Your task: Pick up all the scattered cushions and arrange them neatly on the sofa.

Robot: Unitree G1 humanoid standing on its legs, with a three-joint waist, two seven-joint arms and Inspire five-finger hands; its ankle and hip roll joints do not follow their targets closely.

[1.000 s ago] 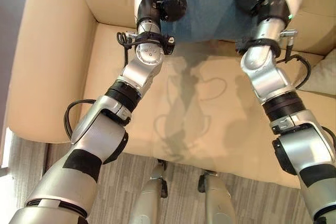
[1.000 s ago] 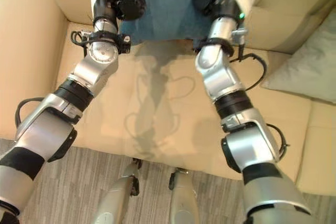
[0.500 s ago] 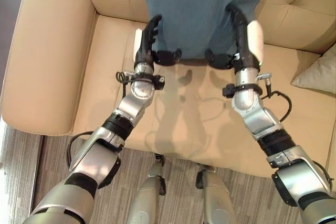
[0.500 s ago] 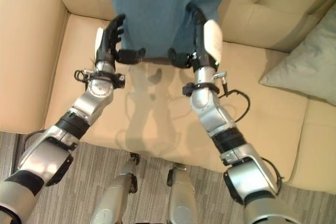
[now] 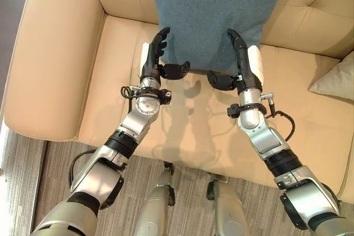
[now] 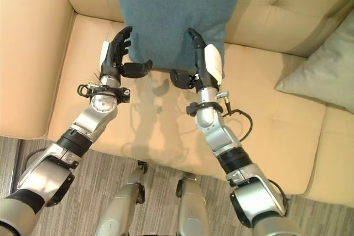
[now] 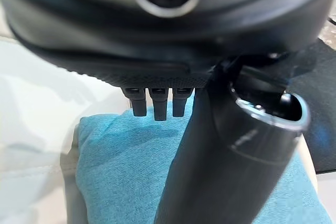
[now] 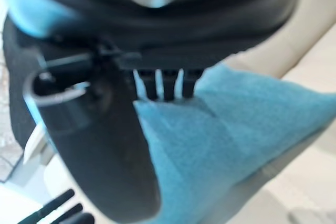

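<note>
In the left eye view a teal cushion (image 5: 218, 17) leans upright against the backrest of the tan sofa (image 5: 55, 64), its lower edge resting on the seat. The left hand (image 5: 156, 54) is open in front of the cushion's left lower corner, clear of it, with its fingers straight and its thumb near the bottom edge; the right hand (image 5: 243, 64) mirrors it at the right lower corner, fingers straight, white-covered back of the hand outward. Neither hand is curled round the cushion; both have let go of it and are drawing back. A grey-green cushion (image 5: 334, 81) shows at the view's right edge, on the seat near the backrest. The right eye view gives the same scene: the teal cushion (image 6: 174, 12) stands between the two hands, and the grey-green cushion (image 6: 321, 75) lies well apart to the right, tilted against the back. In the left wrist view the hand's straight fingers (image 7: 155, 103) extend towards the teal cloth (image 7: 126, 171), with the thumb in front of it. The right wrist view shows the right fingers (image 8: 165, 85) straight at the cushion's edge too. The step in hand looks like the placing of the teal cushion, nearly finished. The next move probably calls for drawing both hands further back evenly, without dragging the lower edge forward, so the cushion keeps its lean, then turning to any cushions left to gather.
</note>
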